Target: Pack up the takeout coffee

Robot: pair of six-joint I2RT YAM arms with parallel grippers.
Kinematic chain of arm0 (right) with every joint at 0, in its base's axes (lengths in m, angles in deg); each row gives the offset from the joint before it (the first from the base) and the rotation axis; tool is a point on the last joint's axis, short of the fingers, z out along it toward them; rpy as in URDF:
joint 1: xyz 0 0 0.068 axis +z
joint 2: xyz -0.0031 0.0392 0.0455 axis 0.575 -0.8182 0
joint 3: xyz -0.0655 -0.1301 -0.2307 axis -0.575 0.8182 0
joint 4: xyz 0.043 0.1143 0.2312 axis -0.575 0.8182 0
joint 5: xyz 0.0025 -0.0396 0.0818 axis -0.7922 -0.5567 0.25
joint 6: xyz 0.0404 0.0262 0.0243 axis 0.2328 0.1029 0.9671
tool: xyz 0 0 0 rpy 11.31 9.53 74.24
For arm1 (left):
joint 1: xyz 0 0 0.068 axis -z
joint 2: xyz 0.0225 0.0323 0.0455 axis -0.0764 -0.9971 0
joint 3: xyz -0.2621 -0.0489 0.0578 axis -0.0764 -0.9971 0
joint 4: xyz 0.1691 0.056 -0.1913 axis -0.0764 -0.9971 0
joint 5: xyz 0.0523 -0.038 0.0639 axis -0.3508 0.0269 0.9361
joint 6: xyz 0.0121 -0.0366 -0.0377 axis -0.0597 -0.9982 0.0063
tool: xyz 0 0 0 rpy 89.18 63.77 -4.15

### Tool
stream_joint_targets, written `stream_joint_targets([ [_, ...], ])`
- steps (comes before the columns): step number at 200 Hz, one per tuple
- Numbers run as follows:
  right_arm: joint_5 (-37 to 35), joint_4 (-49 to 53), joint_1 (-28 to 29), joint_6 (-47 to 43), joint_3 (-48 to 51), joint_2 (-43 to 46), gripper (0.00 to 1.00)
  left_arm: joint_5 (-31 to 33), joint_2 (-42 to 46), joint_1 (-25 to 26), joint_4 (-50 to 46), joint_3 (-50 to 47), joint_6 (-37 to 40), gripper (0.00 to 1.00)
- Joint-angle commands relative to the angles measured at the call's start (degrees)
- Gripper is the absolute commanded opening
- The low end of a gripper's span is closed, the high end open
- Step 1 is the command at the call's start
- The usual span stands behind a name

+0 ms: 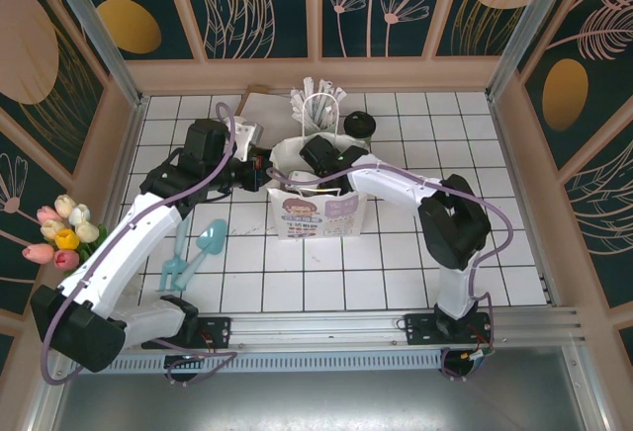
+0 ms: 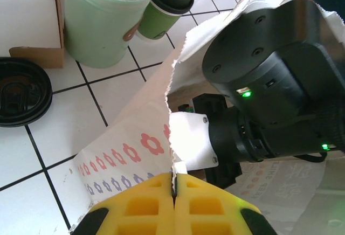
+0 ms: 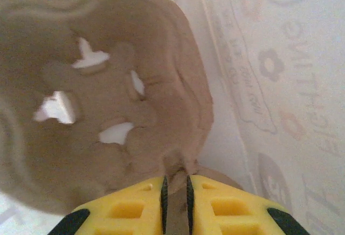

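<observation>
Takeout coffee — well beyond left claw

Tiled table bearing bag, takeout coffee

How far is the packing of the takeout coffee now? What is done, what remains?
Done: the paper bag stands open, its rim pinched by the left pincer. In hand: the right pincer is inside the bag, closed on a brown pulp cup carrier. Left: the takeout coffee stands outside on the table, beside the pale green cup; it must go in.
</observation>
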Motion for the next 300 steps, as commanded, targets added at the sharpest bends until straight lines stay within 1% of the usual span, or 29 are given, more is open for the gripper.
stream_joint_targets([
  [1,-4.50,-4.32,0.23,-1.69,2.36,-1.69,0.20,-1.76,0.41,0.26,1.16,0.15,0.67,0.00],
  [20,-5.58,-6.36,0.05,-1.42,2.30,-2.45,0.21,-1.98,0.44,0.35,1.15,-0.17,0.66,0.00],
  [34,-9.19,-7.14,0.05,-0.90,2.00,-3.34,0.21,-2.16,0.44,0.30,1.15,-0.30,0.62,0.00],
  [53,-11.91,-7.18,0.12,-0.88,1.86,-4.09,0.21,-2.15,0.57,0.28,1.13,-0.26,0.63,0.00],
  [69,-11.93,-6.63,0.14,-0.93,1.48,-3.65,0.22,-1.85,0.57,0.33,0.91,0.09,0.67,0.00],
  [91,-6.17,-5.05,0.03,-0.41,-0.16,-1.54,0.28,-1.12,0.12,0.34,0.54,0.42,0.70,0.00],
  [105,-0.60,-4.48,-0.13,-0.33,-0.96,0.66,0.34,-0.23,0.09,0.28,0.45,0.35,0.86,0.00],
  [116,2.34,-3.74,-0.30,-0.45,-1.72,2.15,0.39,0.33,-0.06,0.33,0.29,0.49,0.79,0.00],
  [140,6.00,-3.03,-0.97,-0.32,-3.00,5.24,0.48,0.39,-0.77,0.32,-0.19,0.95,0.20,0.00],
  [171,10.74,-2.32,-2.18,0.17,-5.60,8.65,0.56,0.65,-0.87,0.31,-0.37,0.96,-0.07,0.00],
  [205,12.99,-2.22,-2.73,-0.07,-8.53,12.32,0.65,0.62,-0.70,0.28,-0.26,0.95,-0.26,0.00],
  [224,16.52,-1.95,-3.44,-0.23,-9.70,14.67,0.71,0.73,-0.80,0.33,-0.43,1.06,-0.06,0.00],
  [247,20.40,-2.54,-5.21,1.96,-11.17,17.71,0.79,0.86,-1.06,0.29,-0.78,1.15,0.13,0.00],
  [270,22.19,-3.75,-7.78,4.73,-11.85,21.49,0.90,0.92,-0.96,0.29,-0.79,1.21,0.40,0.00],
  [300,27.60,-5.07,-13.42,5.68,-9.34,27.27,0.92,1.02,-0.94,0.29,-0.65,1.33,0.76,0.00],
])
